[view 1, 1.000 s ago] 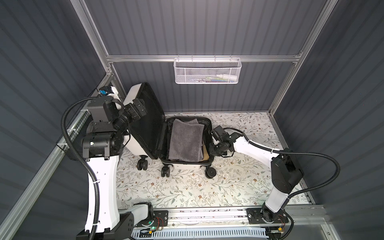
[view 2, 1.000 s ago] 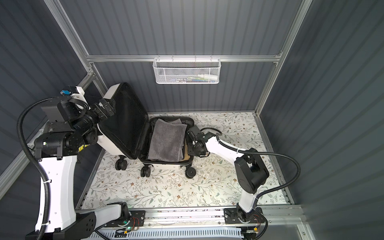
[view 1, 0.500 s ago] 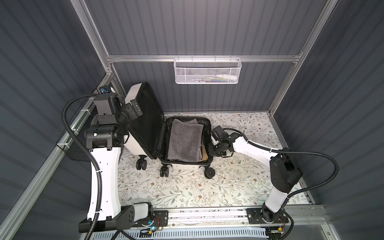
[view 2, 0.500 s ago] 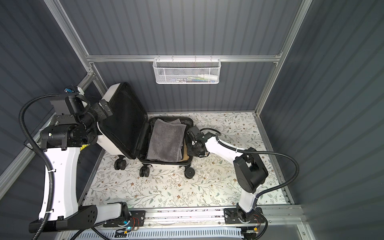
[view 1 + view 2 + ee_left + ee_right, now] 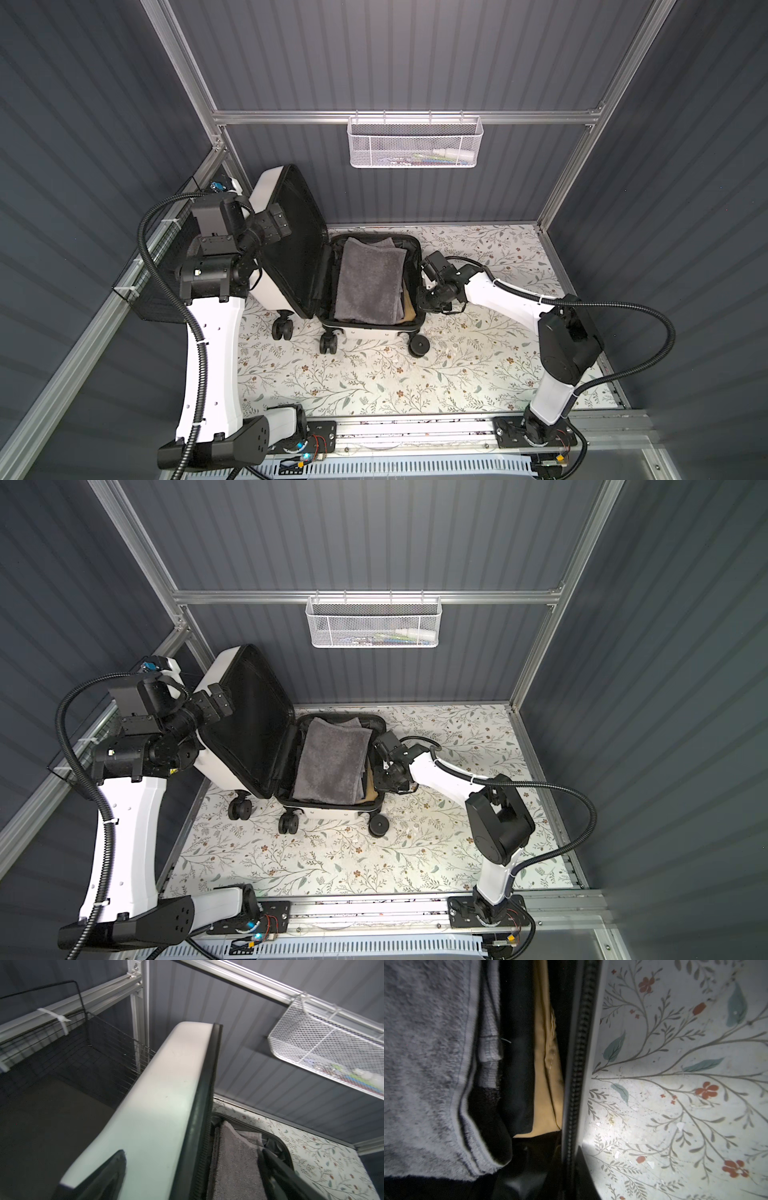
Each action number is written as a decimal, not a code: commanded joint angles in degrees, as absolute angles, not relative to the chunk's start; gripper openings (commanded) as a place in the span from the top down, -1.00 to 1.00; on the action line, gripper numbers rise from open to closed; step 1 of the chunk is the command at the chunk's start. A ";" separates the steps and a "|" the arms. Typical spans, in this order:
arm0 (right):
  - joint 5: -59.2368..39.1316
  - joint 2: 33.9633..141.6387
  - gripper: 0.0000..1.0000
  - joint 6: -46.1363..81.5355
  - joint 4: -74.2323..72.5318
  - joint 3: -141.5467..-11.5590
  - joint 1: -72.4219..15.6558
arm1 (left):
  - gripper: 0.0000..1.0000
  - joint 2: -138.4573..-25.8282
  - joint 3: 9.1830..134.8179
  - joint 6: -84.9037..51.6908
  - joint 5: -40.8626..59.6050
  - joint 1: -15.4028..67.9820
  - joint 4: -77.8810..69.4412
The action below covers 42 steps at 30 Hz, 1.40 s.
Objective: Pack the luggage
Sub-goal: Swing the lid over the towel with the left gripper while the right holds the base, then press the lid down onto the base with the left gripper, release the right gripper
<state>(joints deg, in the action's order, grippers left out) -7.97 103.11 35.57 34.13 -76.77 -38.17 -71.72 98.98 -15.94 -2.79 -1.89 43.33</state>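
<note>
Swinging its lower links round over the last second, the left arm is keeping the left end effector (image 5: 280, 218) at the raised lid of the luggage (image 5: 299, 257), jaws wide open astride the lid's edge. The luggage is lying open on the tabletop (image 5: 415, 374), a grey towel (image 5: 370, 282) inside. The right end effector (image 5: 428, 297) is pinching the base rim, apparently steadying it. Closing seems to be starting, and the lid is needing a push down. A black wire basket (image 5: 83, 1053) is crowding the left arm.
</note>
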 commanded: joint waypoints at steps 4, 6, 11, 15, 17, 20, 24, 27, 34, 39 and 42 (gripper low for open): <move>-18.19 106.42 1.00 34.85 28.23 -82.24 -42.35 | -0.94 -70.60 94.02 -20.64 10.46 -1.85 40.78; -18.19 106.86 1.00 34.96 28.43 -82.83 -42.65 | -0.92 -70.27 93.37 -21.76 12.57 -1.85 39.71; -18.11 107.19 1.00 35.16 28.61 -83.41 -42.80 | -0.86 -69.97 92.60 -23.98 16.25 -1.77 37.74; -18.12 107.33 1.00 35.38 28.72 -83.80 -42.80 | -0.82 -69.83 91.31 -26.52 19.36 -1.76 35.34; -18.11 107.27 1.00 35.35 28.94 -84.09 -42.80 | -0.80 -69.54 90.43 -27.79 21.38 -1.72 33.95; -17.89 107.05 1.00 35.08 29.44 -84.63 -42.81 | -0.78 -69.29 88.79 -29.86 23.76 -1.63 31.35; -17.84 106.82 1.00 35.15 29.77 -85.08 -42.80 | -0.75 -69.03 86.87 -31.73 24.71 -0.37 28.65; -17.95 106.86 1.00 35.35 29.88 -85.08 -42.80 | -0.74 -69.17 86.41 -32.22 24.06 1.70 27.71; -18.25 105.88 1.00 35.39 30.46 -85.23 -42.64 | -0.71 -71.23 86.65 -32.83 19.38 12.17 25.82; -17.70 98.82 0.16 35.40 31.86 -82.66 -38.57 | -0.70 -71.94 86.02 -34.27 16.31 18.44 23.57; -16.33 91.05 -0.24 37.35 31.64 -76.26 -32.64 | -0.70 -72.56 86.72 -34.28 15.34 21.87 23.52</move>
